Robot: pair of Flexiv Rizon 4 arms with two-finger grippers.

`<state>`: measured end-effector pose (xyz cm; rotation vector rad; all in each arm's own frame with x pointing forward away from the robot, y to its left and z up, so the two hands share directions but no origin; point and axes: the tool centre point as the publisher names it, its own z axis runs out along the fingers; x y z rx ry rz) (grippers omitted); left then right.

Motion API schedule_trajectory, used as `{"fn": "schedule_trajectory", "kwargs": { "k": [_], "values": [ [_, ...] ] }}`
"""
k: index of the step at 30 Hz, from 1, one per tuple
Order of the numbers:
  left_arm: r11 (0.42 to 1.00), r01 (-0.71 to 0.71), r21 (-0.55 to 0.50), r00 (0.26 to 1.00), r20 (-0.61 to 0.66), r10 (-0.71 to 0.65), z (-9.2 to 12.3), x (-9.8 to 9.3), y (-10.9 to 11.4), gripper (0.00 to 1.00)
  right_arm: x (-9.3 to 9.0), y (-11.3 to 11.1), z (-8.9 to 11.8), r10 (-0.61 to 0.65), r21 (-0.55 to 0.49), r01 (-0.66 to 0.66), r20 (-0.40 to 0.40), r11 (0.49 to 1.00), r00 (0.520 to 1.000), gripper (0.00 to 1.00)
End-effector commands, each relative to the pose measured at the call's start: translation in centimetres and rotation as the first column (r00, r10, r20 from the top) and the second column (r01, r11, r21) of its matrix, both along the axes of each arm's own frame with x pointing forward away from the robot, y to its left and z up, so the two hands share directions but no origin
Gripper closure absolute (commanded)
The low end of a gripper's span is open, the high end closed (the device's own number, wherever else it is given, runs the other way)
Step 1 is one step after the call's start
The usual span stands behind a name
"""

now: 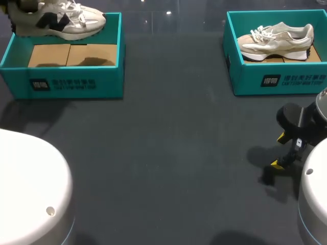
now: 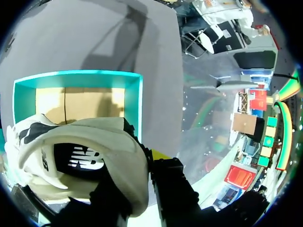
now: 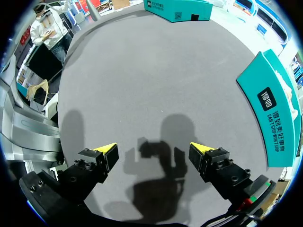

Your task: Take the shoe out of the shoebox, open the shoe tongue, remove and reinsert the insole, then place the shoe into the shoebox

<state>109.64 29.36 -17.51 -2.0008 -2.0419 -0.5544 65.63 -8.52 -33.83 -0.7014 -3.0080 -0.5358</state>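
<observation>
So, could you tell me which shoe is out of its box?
The white shoe with the dark logo, held above the left shoebox; the beige shoe lies in the right shoebox.

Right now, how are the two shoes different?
The left shoe is whiter with a dark logo; the right shoe is beige. The left shoe is held up by the left end effector; the right shoe lies in its box. Both are laced sneakers.

Robotics test lab: dark grey table (image 1: 168, 153) bearing two teal shoeboxes (image 1: 76, 84) (image 1: 286, 81)
</observation>
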Motion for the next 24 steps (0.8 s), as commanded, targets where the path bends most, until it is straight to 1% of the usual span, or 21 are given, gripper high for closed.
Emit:
{"fn": "schedule_trajectory", "kwargs": {
  "k": [1, 6, 14, 24],
  "values": [
    [0.998, 0.057, -0.021, 0.998, 0.029, -0.057, -0.4, -0.8, 0.8, 1.0, -0.2, 0.0, 0.1, -0.001, -0.002, 0.001, 0.001, 1.0, 1.0, 0.0],
    [0.998, 0.069, -0.014, 0.997, 0.022, -0.069, -1.5, -0.6, 1.4, 1.0, -0.2, 0.0, 0.1, -0.001, -0.002, 0.001, 0.001, 1.0, 1.0, 0.0],
    [0.997, 0.072, -0.027, 0.997, -0.001, -0.072, -3.3, -0.2, 1.5, 1.0, -0.2, 0.0, 0.1, -0.001, -0.002, 0.001, 0.001, 1.0, 1.0, 0.0],
    [0.996, 0.081, -0.045, 0.996, -0.027, -0.082, -6.4, -1.0, 0.9, 1.0, -0.2, 0.0, 0.1, -0.001, -0.002, 0.001, 0.001, 1.0, 1.0, 0.0]
  ]
}}
